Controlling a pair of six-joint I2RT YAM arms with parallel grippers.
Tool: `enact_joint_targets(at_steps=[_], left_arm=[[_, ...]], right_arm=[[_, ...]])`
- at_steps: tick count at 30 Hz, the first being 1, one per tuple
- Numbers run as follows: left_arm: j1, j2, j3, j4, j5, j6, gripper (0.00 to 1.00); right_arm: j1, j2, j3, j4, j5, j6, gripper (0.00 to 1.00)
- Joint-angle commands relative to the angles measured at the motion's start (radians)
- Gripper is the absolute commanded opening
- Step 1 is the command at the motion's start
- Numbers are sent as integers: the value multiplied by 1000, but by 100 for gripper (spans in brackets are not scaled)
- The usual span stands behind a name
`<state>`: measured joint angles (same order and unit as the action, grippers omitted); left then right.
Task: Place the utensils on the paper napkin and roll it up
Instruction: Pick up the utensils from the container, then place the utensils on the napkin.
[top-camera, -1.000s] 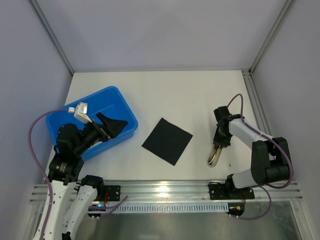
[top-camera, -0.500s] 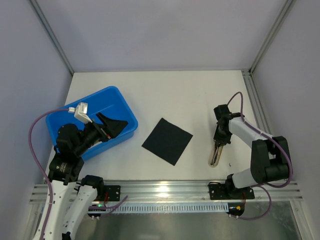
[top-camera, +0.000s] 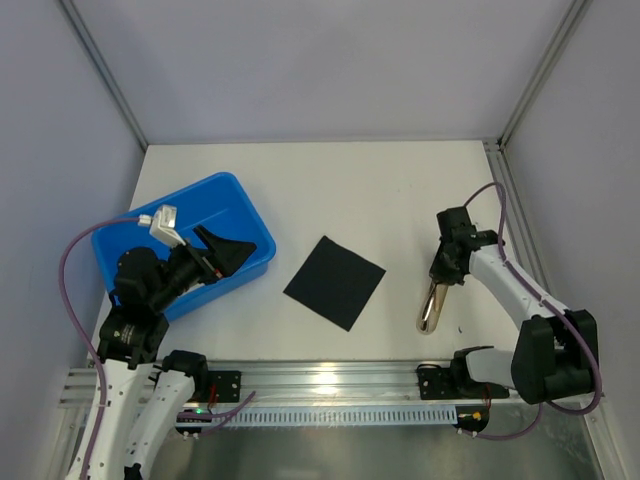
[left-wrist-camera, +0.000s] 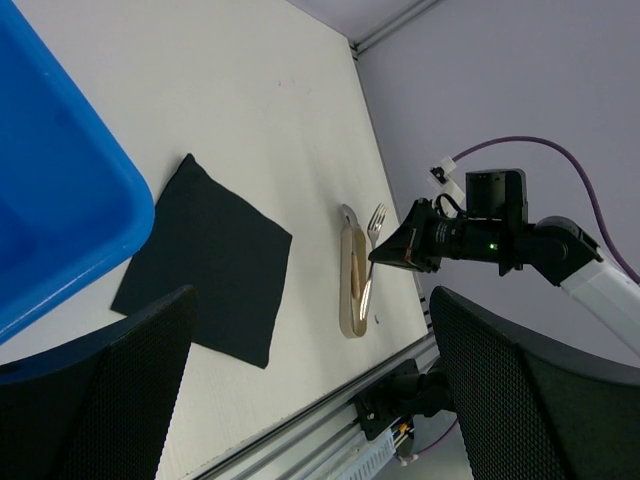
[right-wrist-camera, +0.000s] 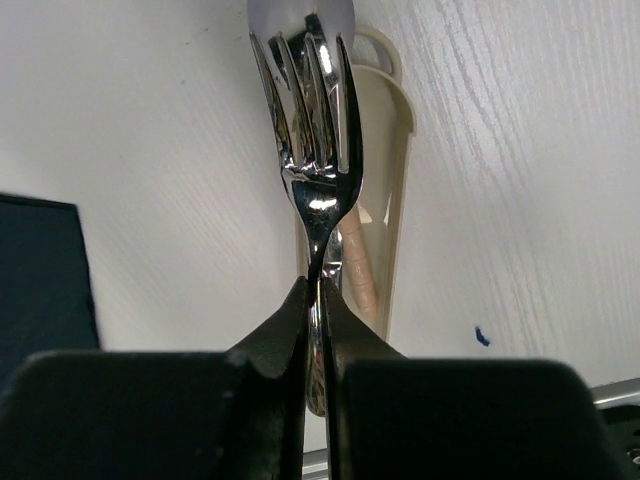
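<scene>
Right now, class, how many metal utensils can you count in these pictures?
2. A fork is pinched in the right gripper; what looks like a spoon bowl peeks out beyond its tines, by the beige holder. Others may be hidden.

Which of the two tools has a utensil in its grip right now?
The right tool: it is shut on the handle of the fork, tines pointing away from it. The left tool hangs wide open and empty at the blue tub.

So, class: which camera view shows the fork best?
The right wrist view: the fork fills the frame, tines clear, handle pinched in the right tool. The left wrist view shows it small and far off; the top view barely resolves it.
</scene>
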<state>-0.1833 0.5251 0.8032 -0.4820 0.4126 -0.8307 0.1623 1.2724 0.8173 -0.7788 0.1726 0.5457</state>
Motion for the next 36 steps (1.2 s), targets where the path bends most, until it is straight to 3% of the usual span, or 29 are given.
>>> enact_joint_targets(at_steps=[1,6,11,17,22,31,36], left_arm=[[-2,6,4,33,20,2,99],[-2,15,8,-1,-55,-4,98],[-2,47,10,-53,-155,-4,98],[-5,70,13,-72,-186,-19,98],[-19,75,24,-78,-190,-21,98],[-30,88,30,-84,-209,4,98],[-41,102,40,-104,-215,8,98]], right_arm=[[5,-44,11,-2,-39,51,4],[20,-114,-18,44,-157,172,4],[161,-174,-44,150,-177,478,4],[402,-142,-70,280,37,906,4],[562,-61,-101,416,230,1161,4],[611,68,-76,486,321,1378,4],[628,139,2,310,332,1537,3]])
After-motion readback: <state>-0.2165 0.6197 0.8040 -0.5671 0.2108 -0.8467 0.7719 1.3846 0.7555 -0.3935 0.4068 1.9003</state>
